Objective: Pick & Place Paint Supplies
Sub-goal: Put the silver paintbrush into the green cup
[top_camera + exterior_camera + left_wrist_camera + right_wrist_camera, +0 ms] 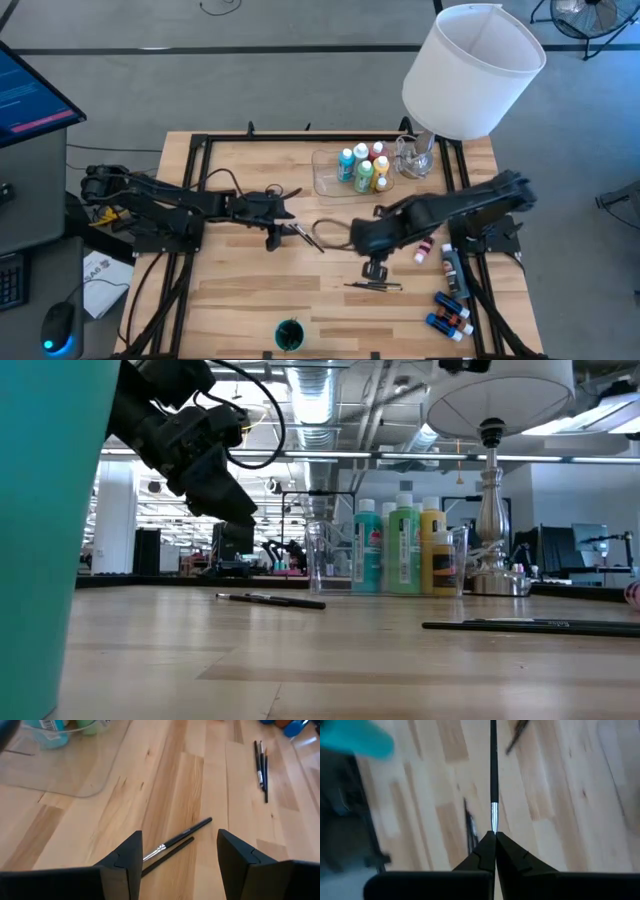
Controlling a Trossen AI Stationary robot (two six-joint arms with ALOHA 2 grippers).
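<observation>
Sorting part done; brushes and small bottles outstanding

Paint bottles [362, 168], teal, green, yellow and red, stood together in the clear tray [325, 180] at the table's far side. Remaining out, by appearance: two brushes [172, 847] lying between the parted fingers of the left gripper [285, 230], which hovered above them holding nothing; more brushes [375, 286] near the front edge; several small bottles [448, 315] at the right front corner. The right gripper [494, 837] was clamped on a thin dark-handled brush [493, 765], gripped at its silver ferrule. What the teal cup [289, 334] contained could not be made out. The lampshade [472, 70] hid part of the table's far right corner.
</observation>
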